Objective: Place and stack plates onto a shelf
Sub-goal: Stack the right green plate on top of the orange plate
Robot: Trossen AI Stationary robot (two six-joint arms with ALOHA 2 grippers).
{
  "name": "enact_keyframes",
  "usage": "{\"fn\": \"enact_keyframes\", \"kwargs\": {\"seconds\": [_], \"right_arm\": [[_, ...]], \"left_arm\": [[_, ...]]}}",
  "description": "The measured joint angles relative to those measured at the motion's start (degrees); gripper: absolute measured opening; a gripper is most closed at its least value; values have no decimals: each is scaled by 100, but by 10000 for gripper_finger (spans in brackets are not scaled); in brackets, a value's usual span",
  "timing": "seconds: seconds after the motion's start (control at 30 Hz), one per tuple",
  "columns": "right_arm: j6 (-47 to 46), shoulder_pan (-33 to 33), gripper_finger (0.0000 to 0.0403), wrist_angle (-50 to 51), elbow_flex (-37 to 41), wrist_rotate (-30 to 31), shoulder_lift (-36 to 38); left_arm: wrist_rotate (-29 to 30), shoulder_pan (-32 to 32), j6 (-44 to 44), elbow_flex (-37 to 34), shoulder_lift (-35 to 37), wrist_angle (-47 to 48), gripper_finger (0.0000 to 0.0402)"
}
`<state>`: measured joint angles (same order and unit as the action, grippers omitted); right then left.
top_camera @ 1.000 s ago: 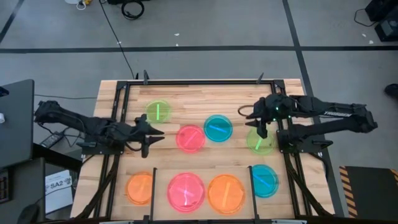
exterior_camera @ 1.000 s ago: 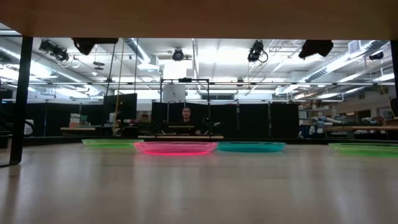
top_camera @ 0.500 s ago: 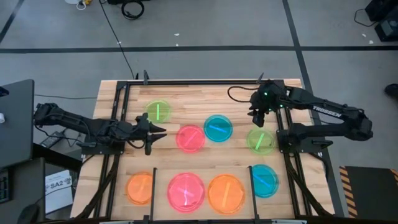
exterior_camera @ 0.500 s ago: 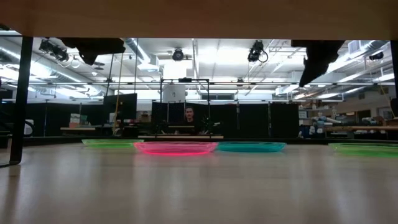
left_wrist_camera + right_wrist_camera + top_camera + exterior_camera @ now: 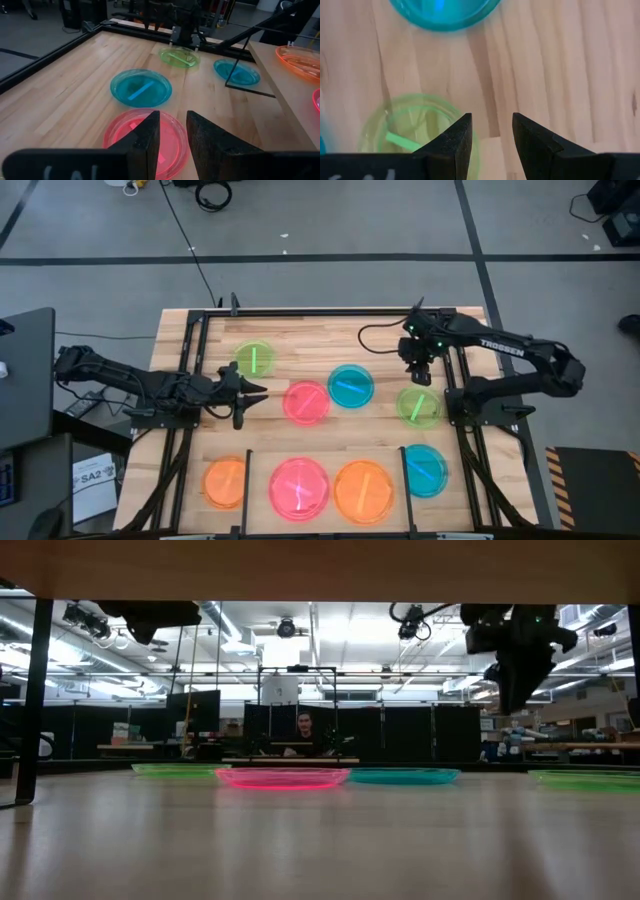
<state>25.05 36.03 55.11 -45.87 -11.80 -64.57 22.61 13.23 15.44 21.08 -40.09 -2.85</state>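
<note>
Plates, round translucent neon plastic, eight: nearest row by the wooden shelf [image 5: 248, 480] was orange, large pink plate [image 5: 299, 486], orange, cyan; beyond lay small pink plate [image 5: 306, 401], cyan, two green.

Step, as judged: approach; nothing held. Right gripper [image 5: 419, 371], jaws parted and empty, hung above the right green plate [image 5: 419, 405]; next it must descend and pinch the rim. Left gripper [image 5: 240, 393], parted, empty, waited beside the small pink plate.

Surface: pale wooden table [image 5: 380, 330]. Room: dim hall, ceiling lights, one person seated far off.
</note>
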Motion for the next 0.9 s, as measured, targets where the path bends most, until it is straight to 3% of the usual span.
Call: {"fn": "enact_keyframes", "kwargs": {"seconds": [0.3,0.9], "right_arm": [[929,61,148,38,0,-608,-612],[1289,59,148,36,0,-592,-1776]], "left_arm": [[0,0,39,0,-1,4,102],[-2,0,192,0,-3,4,102]]}}
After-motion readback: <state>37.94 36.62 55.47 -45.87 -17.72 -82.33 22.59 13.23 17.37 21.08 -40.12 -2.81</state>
